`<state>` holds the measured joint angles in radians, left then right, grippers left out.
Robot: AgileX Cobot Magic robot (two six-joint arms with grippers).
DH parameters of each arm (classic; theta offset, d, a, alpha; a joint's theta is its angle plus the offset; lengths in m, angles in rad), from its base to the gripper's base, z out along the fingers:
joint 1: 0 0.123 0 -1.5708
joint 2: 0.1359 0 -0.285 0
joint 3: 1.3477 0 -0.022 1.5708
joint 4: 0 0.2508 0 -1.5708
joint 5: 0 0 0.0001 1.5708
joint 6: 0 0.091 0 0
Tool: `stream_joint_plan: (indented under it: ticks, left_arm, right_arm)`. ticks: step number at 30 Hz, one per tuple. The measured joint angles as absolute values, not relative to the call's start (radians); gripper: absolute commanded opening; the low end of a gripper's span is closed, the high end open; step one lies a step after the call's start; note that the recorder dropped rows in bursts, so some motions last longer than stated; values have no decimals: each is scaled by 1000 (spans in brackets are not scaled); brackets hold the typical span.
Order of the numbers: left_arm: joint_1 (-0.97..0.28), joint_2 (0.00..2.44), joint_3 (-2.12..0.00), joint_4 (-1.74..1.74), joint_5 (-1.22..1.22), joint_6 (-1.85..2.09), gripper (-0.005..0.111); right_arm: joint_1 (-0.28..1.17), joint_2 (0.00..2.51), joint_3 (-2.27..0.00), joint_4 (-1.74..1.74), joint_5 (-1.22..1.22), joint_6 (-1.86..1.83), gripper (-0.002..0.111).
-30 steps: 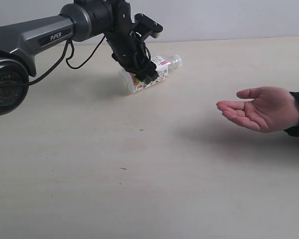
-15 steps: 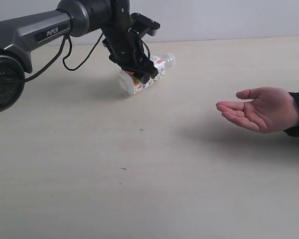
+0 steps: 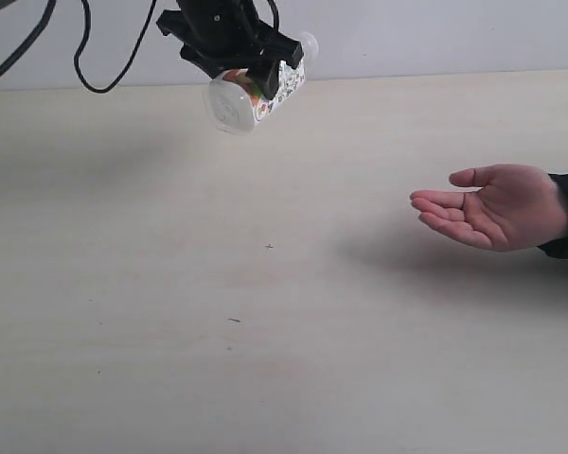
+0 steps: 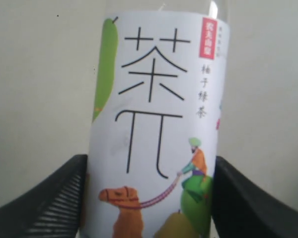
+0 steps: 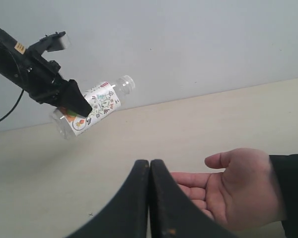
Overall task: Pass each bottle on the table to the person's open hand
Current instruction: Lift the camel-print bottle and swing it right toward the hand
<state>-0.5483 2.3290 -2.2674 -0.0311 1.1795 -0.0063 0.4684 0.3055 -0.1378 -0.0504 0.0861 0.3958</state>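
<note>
The table [image 3: 265,359] has the person's open hand [image 3: 497,208] waiting near its right edge. Above the far edge, the left gripper [image 3: 254,74] is clamped across the label of 1 bottle [image 3: 233,106]. That bottle lay on the surface 1 second ago and now hangs tilted in the air. The pickup looks done and the carry across remains. The right gripper [image 5: 150,168] is pressed together, empty.

— How many bottles do you count?
— One bottle [image 3: 237,102], between the fingers of my left gripper [image 3: 248,71].
— And hands?
— One open hand [image 3: 497,208], off to the side of that gripper and lower, just past the tips of my right gripper [image 5: 150,198].
— So two grippers?
— Two. There is one table [image 3: 265,378] beneath them, and on it two dark specks [image 3: 268,247] that I can make out for certain.
</note>
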Motion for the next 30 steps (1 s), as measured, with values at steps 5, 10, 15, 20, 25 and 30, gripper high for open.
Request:
stream_joint_plan:
  ticks: [5, 10, 15, 20, 25, 30]
  left_arm:
    - [-586, 2291, -2267, -33, 1218, -79, 0]
    - [-667, 2257, -2253, -35, 1222, -133, 0]
    - [-762, 2240, -2215, -44, 1224, -211, 0]
    - [-832, 2220, -2157, -48, 1183, -300, 0]
    - [-880, 2146, -2042, -48, 1054, -376, 0]
    - [-927, 2034, -1838, -48, 762, -504, 0]
  right_arm:
    - [468, 306, -138, -50, 86, 396, 0]
    - [468, 306, -138, -50, 86, 396, 0]
    - [468, 306, -138, -50, 86, 396, 0]
    - [468, 306, -138, -50, 86, 396, 0]
    - [468, 306, -138, -50, 86, 396, 0]
    - [468, 306, -138, -50, 86, 396, 0]
